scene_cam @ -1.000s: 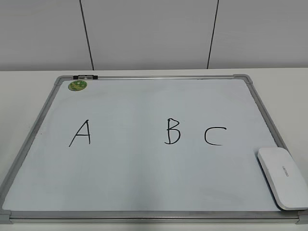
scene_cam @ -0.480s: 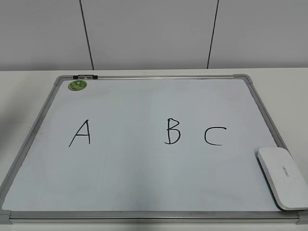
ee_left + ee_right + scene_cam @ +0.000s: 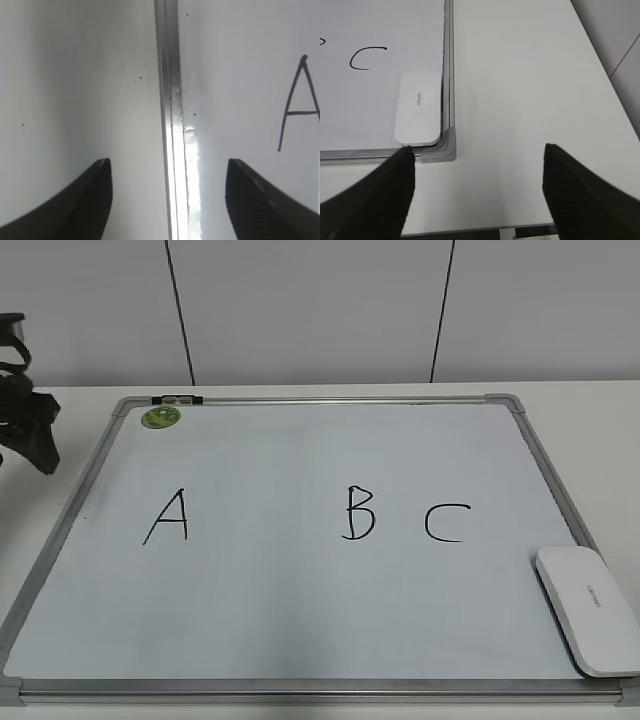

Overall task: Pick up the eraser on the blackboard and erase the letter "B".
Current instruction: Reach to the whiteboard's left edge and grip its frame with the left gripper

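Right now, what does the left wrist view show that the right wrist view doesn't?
Only the left wrist view: the handwritten black letter A and the open left gripper over the frame's left rail. Only the right wrist view: the white rounded plastic eraser, the black letter C, a grey corner piece, and the open right gripper. Both: the grey-framed white dry-erase blackboard and the white table.

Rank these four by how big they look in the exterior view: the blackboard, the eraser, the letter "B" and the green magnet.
1. The blackboard, largest by far.
2. The eraser, though it lies nearest the camera, which flatters it.
3. The letter "B".
4. The green magnet, farthest back, so it may look smaller than it is.
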`<state>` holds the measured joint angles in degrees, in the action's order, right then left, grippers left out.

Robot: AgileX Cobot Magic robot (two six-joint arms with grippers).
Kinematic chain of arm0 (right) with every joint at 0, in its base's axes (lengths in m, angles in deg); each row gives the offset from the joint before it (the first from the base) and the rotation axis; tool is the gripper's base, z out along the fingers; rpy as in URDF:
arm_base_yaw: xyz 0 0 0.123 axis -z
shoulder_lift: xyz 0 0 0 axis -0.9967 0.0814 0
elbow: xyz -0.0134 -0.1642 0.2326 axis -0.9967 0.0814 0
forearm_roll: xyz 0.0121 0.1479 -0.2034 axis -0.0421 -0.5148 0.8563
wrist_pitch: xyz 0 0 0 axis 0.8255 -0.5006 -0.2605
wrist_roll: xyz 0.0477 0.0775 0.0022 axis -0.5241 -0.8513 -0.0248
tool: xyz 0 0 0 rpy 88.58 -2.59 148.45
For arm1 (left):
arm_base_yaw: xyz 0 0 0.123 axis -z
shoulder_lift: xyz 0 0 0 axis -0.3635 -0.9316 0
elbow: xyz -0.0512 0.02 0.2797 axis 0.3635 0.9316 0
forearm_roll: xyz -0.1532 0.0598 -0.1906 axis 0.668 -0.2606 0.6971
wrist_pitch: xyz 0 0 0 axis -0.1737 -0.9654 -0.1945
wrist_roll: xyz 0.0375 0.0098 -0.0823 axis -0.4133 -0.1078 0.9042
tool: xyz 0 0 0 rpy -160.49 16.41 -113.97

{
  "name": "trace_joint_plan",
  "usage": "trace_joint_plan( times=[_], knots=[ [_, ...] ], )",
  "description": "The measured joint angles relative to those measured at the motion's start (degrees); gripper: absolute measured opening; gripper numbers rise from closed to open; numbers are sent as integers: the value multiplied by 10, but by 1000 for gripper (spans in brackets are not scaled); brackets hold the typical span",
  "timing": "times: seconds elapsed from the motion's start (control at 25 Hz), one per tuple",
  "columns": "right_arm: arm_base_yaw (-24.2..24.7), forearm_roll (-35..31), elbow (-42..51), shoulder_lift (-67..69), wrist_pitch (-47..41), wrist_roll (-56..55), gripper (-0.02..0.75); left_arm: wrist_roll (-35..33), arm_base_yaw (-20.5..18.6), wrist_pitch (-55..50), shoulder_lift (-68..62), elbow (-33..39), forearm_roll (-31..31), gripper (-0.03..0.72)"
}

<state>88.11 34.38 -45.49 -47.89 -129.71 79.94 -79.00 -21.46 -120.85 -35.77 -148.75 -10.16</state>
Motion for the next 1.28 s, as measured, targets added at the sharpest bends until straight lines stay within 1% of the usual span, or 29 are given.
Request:
trace_joint_plan(
  times=[0.16, 0.48, 0.88, 1.08, 1.28],
  knots=[
    [0, 0, 0, 0, 0, 0, 590, -15, 0, 32, -39, -1, 14, 494],
    [0, 0, 0, 0, 0, 0, 590, -28, -1, 105, -87, -3, 20, 405],
    [0, 0, 0, 0, 0, 0, 590, -29, -4, 126, -133, -5, 25, 308],
    [0, 0, 0, 0, 0, 0, 589, -30, -5, 130, -141, -7, 29, 272],
    [0, 0, 0, 0, 0, 0, 590, -30, -5, 131, -148, -11, 34, 256]
  ],
)
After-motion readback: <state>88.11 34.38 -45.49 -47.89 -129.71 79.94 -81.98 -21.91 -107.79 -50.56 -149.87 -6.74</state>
